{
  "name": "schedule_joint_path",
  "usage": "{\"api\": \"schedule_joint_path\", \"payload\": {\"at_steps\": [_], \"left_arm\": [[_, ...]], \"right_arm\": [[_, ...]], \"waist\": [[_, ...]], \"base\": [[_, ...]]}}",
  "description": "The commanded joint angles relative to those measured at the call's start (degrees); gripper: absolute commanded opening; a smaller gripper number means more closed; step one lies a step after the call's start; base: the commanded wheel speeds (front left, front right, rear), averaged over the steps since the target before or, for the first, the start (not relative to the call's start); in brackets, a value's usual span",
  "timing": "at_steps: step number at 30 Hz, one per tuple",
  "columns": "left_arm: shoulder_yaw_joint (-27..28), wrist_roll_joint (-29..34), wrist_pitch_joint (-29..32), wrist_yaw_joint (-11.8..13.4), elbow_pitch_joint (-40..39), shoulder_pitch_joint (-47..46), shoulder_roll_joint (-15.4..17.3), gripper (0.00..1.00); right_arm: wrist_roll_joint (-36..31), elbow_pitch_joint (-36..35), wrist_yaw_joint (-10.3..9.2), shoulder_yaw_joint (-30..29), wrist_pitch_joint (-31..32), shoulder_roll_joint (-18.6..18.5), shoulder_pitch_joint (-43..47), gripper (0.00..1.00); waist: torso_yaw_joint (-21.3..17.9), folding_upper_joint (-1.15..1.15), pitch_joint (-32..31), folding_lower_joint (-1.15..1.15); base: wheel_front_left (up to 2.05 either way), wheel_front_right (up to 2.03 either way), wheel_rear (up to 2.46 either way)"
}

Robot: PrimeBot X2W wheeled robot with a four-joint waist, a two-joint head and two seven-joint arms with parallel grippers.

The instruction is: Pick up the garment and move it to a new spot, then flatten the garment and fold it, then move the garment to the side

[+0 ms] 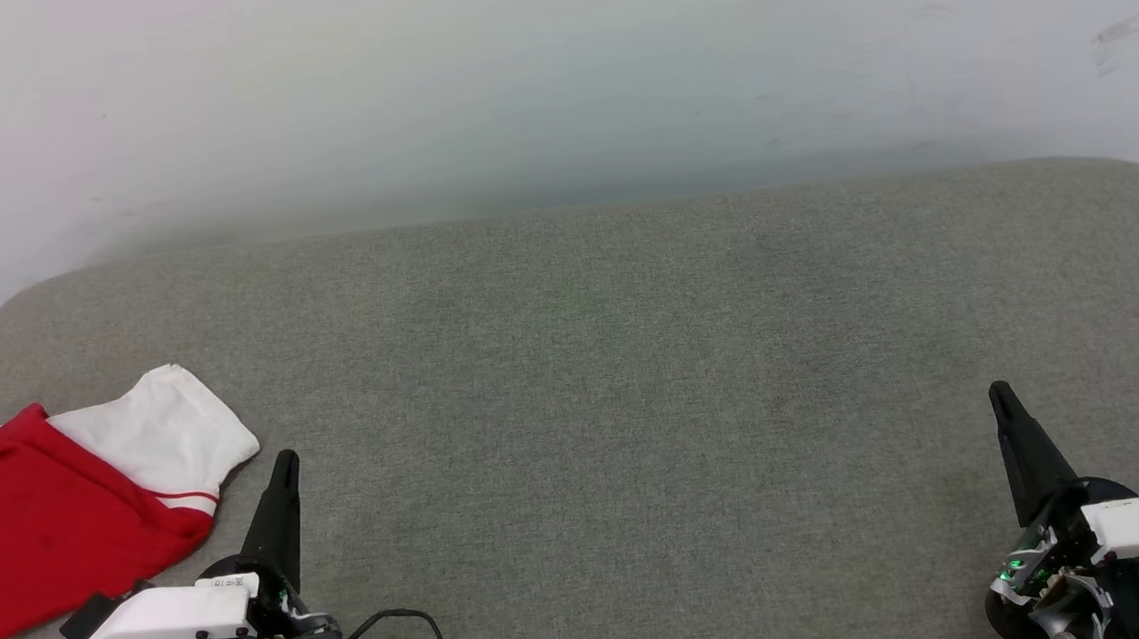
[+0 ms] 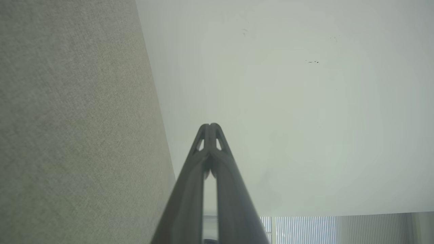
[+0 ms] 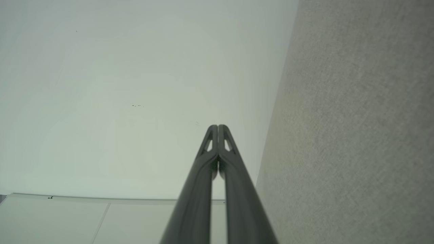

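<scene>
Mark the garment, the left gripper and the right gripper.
garment (image 1: 38, 532): head view, on its red body.
left gripper (image 1: 285, 463): head view, at the shut fingertips.
right gripper (image 1: 1000, 394): head view, at the shut fingertips.

Left gripper (image 1: 285, 466) label (image 1: 231, 582): txt illegible.

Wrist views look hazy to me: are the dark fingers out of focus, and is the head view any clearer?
Left wrist view: the left fingers are soft, while the grey cushion keeps its weave. Right wrist view: the right fingers equally soft, the wall flatly lit, no glare. Head view: clearer, even light; the garment is crisp but cut by the frame's edge.
</scene>
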Motion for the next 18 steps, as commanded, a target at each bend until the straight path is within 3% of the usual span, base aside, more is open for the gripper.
{"api": "schedule_joint_path", "payload": {"at_steps": [1,18], "left_arm": [[0.11,-0.08,0.27,-0.26,0.00,-0.37,-0.06,0.00],[0.11,-0.08,0.26,-0.26,0.00,-0.37,-0.06,0.00]], "right_arm": [[0.19,0.03,-0.02,0.03,-0.01,0.23,-0.65,0.00],[0.19,0.02,-0.02,0.03,-0.01,0.23,-0.66,0.00]], "waist": [[0.00,0.00,0.00,0.00],[0.00,0.00,0.00,0.00]], "base": [[0.00,0.00,0.00],[0.00,0.00,0.00]]}}
